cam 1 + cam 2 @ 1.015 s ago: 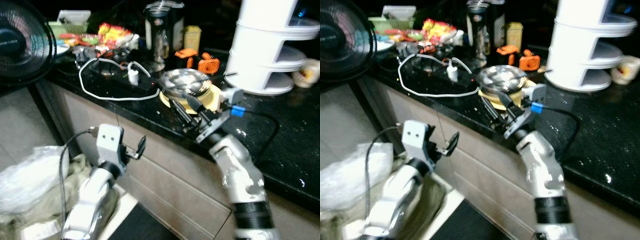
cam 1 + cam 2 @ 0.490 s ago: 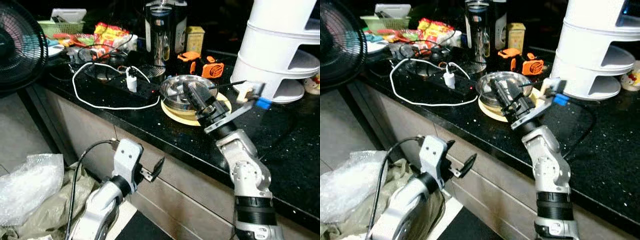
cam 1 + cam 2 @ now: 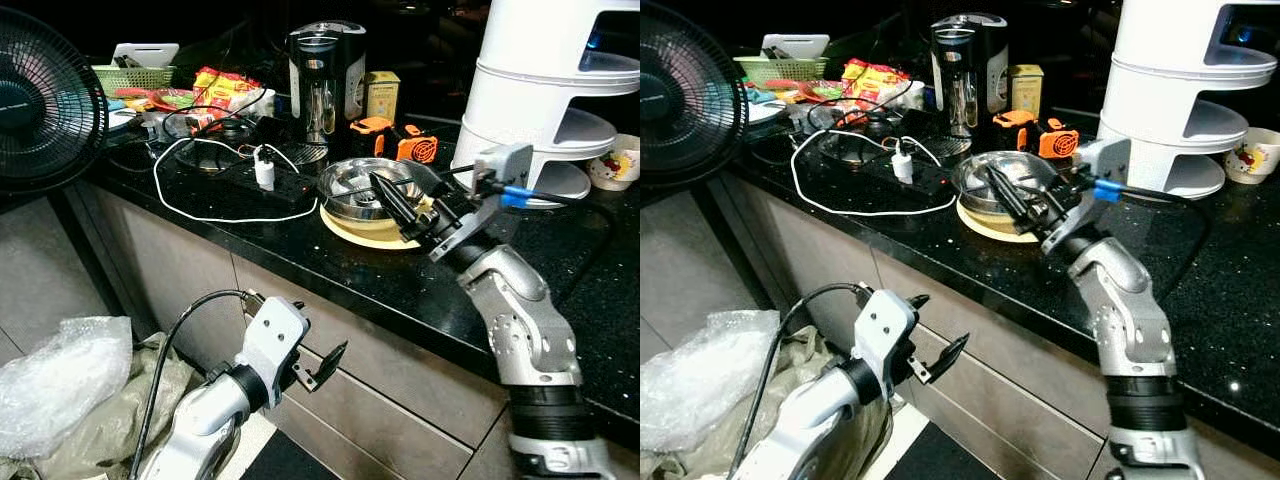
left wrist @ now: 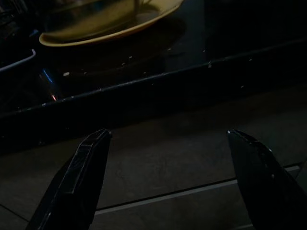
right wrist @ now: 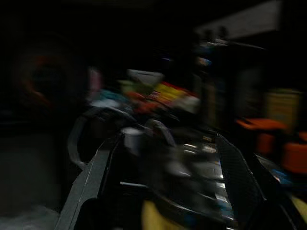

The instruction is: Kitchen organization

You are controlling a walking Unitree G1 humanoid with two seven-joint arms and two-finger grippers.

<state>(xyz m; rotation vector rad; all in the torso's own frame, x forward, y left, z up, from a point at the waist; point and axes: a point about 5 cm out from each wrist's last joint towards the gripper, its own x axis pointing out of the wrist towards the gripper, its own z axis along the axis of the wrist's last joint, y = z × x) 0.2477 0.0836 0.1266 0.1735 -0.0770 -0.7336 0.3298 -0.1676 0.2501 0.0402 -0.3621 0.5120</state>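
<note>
A steel bowl (image 3: 356,186) sits on a yellow plate (image 3: 372,234) near the front edge of the black counter (image 3: 300,250). My right gripper (image 3: 397,203) is open just above the bowl's near right rim, its fingers pointing left across the bowl. In the blurred right wrist view its fingers (image 5: 91,182) stand wide apart, with the bowl (image 5: 192,177) ahead. My left gripper (image 3: 318,338) is open and empty, low in front of the drawer fronts (image 3: 400,400). The left wrist view shows its fingers (image 4: 79,177), the counter edge and the yellow plate (image 4: 110,31) above.
A black fan (image 3: 40,100) stands at the counter's left end. A power strip with a white cable (image 3: 250,180), a steel kettle (image 3: 325,70), snack packets (image 3: 225,85) and an orange tool (image 3: 400,140) crowd the back. A white tiered rack (image 3: 545,90) stands at the right. A plastic bag (image 3: 60,380) lies on the floor.
The camera has shifted and steadied. My right gripper has moved from in front of the plate to over the bowl. My left gripper has swung right, toward the drawers.
</note>
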